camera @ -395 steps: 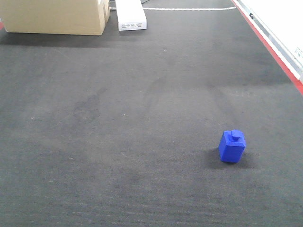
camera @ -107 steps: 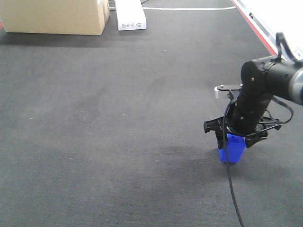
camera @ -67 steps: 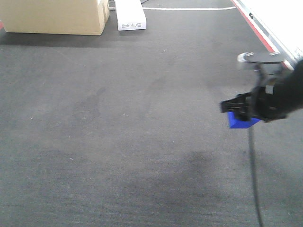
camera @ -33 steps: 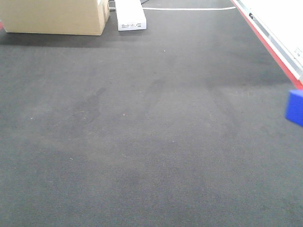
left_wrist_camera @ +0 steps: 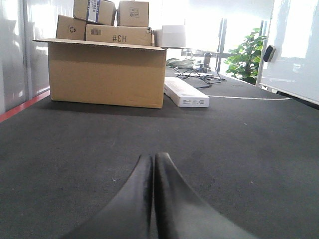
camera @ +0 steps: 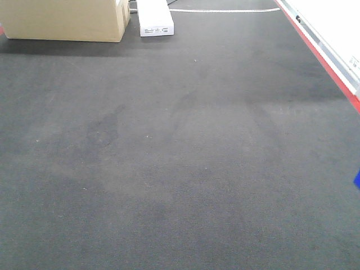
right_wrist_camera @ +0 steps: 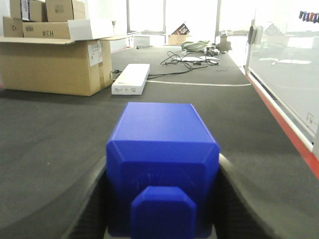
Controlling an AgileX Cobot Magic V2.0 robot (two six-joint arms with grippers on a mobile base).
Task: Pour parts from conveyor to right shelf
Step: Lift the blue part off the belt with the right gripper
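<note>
My right gripper (right_wrist_camera: 163, 172) is shut on the blue part (right_wrist_camera: 162, 144), which fills the space between the dark fingers (right_wrist_camera: 87, 209), its square nub pointing at the camera. In the front view only a sliver of the blue part (camera: 357, 180) shows at the right edge, above the dark conveyor belt (camera: 169, 146); the arm itself is out of that frame. My left gripper (left_wrist_camera: 153, 160) is shut with nothing in it, its tips pressed together low over the conveyor (left_wrist_camera: 239, 144). The right shelf is out of view.
A large cardboard box (camera: 64, 19) and a flat white box (camera: 154, 18) stand at the belt's far end. More cartons (left_wrist_camera: 117, 22) are stacked on the cardboard box. A red-and-white side rail (camera: 329, 56) runs along the right edge.
The right arm closed on the blue part, lifted it off the belt and carried it right, almost out of the front view. The belt spot where the part stood is bare.
</note>
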